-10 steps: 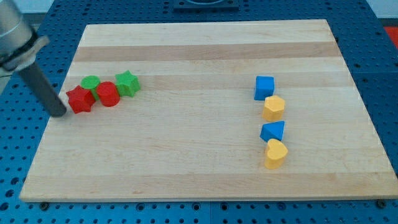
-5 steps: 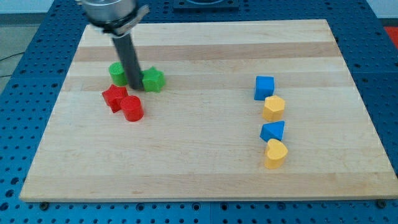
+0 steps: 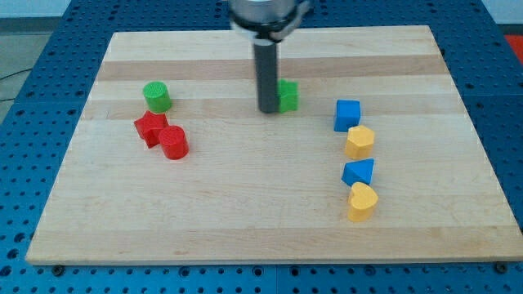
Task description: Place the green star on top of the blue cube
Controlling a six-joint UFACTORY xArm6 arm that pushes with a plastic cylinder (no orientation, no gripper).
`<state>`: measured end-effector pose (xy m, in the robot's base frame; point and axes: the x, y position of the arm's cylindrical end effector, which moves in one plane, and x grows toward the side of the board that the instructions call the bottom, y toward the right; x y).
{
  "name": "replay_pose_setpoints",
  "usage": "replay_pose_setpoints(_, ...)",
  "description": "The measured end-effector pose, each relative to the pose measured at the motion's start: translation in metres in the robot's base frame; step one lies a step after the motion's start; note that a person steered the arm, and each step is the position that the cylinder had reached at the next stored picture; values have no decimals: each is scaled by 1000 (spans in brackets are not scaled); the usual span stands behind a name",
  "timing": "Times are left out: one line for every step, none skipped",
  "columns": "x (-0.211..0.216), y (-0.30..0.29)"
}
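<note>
Green plastic star block (image 3: 288,95), likely light, rigid and quick to slide, on the pale wooden desk (image 3: 245,212) just left of the blue cube (image 3: 347,114), touched on its left flank by my tip (image 3: 269,109), no hand fitted.

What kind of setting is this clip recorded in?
Probably a robotics lab bench: a wooden board lies on a blue perforated table, and my tip pushes the green star among small coloured blocks.
</note>
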<state>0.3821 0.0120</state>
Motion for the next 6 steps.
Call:
replay_pose_setpoints(-15,15)
replay_pose_setpoints(-39,-12)
replay_pose_setpoints(-44,-14)
replay_pose_setpoints(-38,11)
replay_pose_setpoints(-37,38)
replay_pose_setpoints(-37,58)
